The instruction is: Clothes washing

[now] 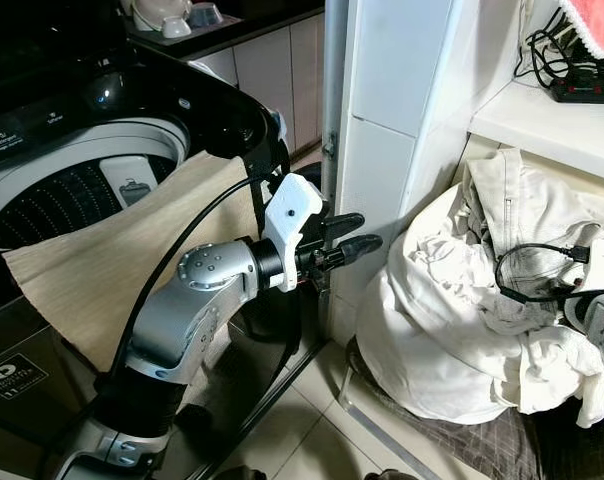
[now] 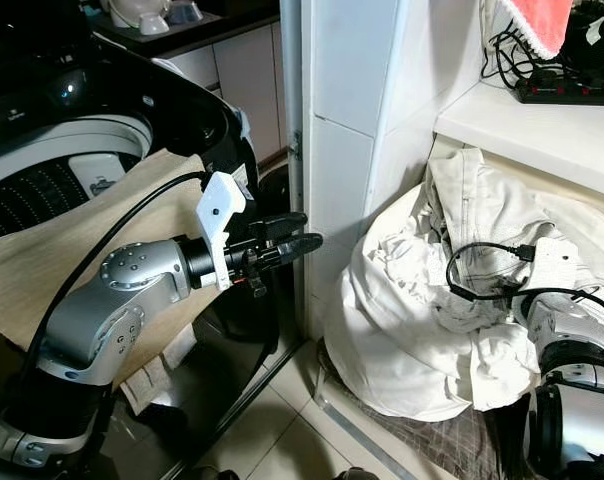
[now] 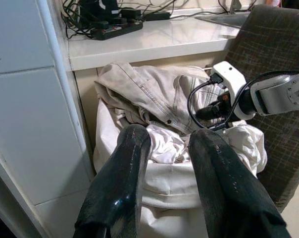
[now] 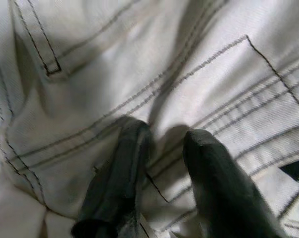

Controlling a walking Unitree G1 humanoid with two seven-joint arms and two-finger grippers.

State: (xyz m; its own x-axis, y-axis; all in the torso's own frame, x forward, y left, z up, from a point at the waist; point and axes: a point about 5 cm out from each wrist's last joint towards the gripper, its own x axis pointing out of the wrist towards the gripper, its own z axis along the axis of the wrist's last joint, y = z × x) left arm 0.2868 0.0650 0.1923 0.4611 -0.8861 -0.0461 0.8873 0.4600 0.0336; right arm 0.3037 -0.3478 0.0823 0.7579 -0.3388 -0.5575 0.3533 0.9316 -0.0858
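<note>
With its right hand (image 4: 162, 173) spread and pressed into the cream jeans (image 1: 512, 215) atop the laundry pile (image 1: 452, 320) under the counter (image 1: 542, 125), it might pinch only a fold that slips loose, while the left hand (image 1: 354, 233), slightly parted, hangs empty beside the washer (image 1: 72, 170).

Left arm (image 1: 182, 320): silver metal shell, round joint cap with small screws, white angular wrist housing, black cable looping along it. Left claw (image 1: 354, 232): two long glossy black fingers. Right arm (image 3: 280, 94): silver, white wrist block, black cable; its claw (image 4: 164, 163) black, possibly matte, view blurred.
</note>
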